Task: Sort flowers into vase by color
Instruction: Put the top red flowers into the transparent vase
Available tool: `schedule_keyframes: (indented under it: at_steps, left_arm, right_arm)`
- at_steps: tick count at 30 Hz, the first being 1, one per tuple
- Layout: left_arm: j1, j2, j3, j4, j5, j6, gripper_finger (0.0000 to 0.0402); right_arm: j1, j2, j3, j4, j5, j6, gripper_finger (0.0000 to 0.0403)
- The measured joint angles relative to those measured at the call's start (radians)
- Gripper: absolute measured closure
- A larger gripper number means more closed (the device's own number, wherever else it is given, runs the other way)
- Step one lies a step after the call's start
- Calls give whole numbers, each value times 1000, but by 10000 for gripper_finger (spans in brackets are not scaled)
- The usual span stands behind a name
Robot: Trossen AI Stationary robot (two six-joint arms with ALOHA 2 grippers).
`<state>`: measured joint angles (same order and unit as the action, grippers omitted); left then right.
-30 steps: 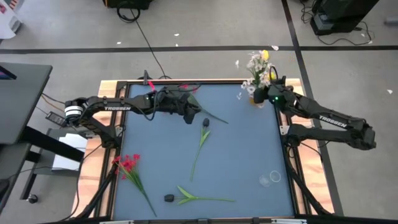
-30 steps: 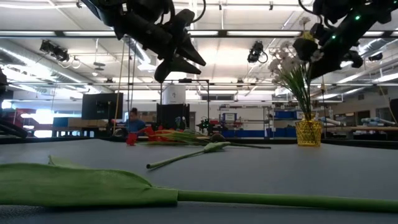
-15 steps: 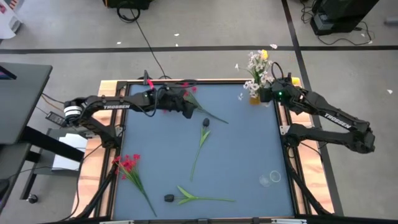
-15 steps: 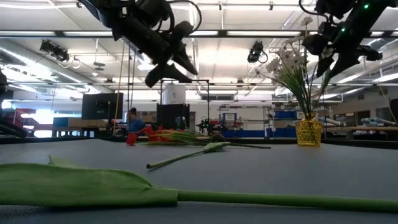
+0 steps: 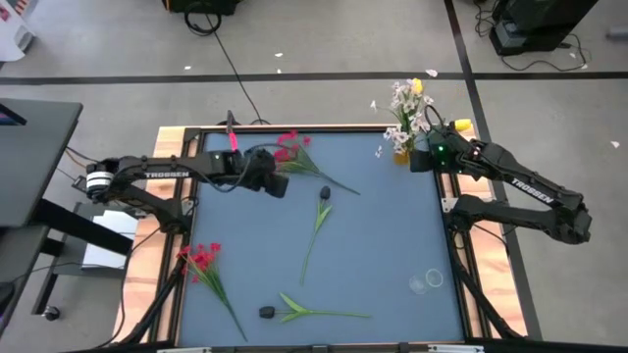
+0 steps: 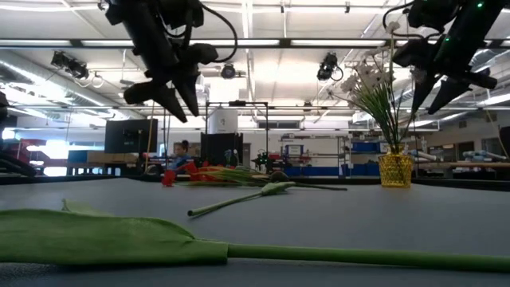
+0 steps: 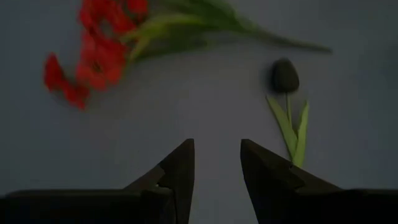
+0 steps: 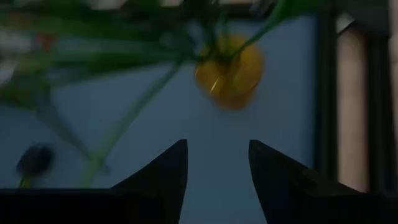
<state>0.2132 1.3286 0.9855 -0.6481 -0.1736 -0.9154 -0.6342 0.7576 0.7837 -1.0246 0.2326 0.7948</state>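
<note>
High view: yellow vase [image 5: 402, 154] stands at the counter's [image 5: 392, 235] one-o'clock corner, holding white sprays [image 5: 403, 103] and a yellow tulip bud [image 5: 418, 86]. Red blossom cluster [image 5: 290, 149] lies at eleven o'clock, its stem running toward centre; a dark-headed bud [image 5: 325, 194] with long leaves lies just beside that stem's end, near centre, stem pointing to six. Second red cluster [image 5: 201, 259] at eight o'clock by the counter edge. Another dark bud [image 5: 267, 312] with broad leaves at six o'clock. Left claw [image 5: 279, 184] hangs above the counter close beside the eleven-o'clock red cluster, apart from it; its wrist view shows fingers [image 7: 180, 168] spread, nothing between them, the red blossoms and the dark bud beyond. Right claw [image 5: 420, 157] sits at one o'clock just beside the vase; fingers [image 8: 171, 165] spread, empty, vase [image 8: 229, 74] ahead of them. Clear plastic object [image 5: 427, 281] lies at four o'clock.
</note>
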Motion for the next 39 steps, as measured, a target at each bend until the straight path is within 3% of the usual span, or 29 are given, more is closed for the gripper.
schedule_keyframes:
  at_steps: [11, 16, 22, 29, 35, 39]
  left_arm:
    - [-179, 8, 0, -9, -121, -157, 264]
    - [-217, 8, 0, -11, -121, -170, 264]
    - [-224, 5, 0, -13, -117, -104, 264]
    - [-224, -20, 0, -20, -39, 50, 264]
    - [-263, -74, 2, -42, 11, 173, 264]
    - [-284, -117, 2, -44, 12, 259, 264]
  right_arm:
    - [138, -60, 0, -57, -171, 106, 224]
    - [294, -66, 0, -56, -169, 221, 225]
    - [540, -24, 0, -9, -81, 418, 225]
    - [761, 170, 0, 304, 23, 496, 225]
    - [824, 405, 0, 619, 44, 486, 225]
    - [842, 546, 48, 706, 51, 486, 225]
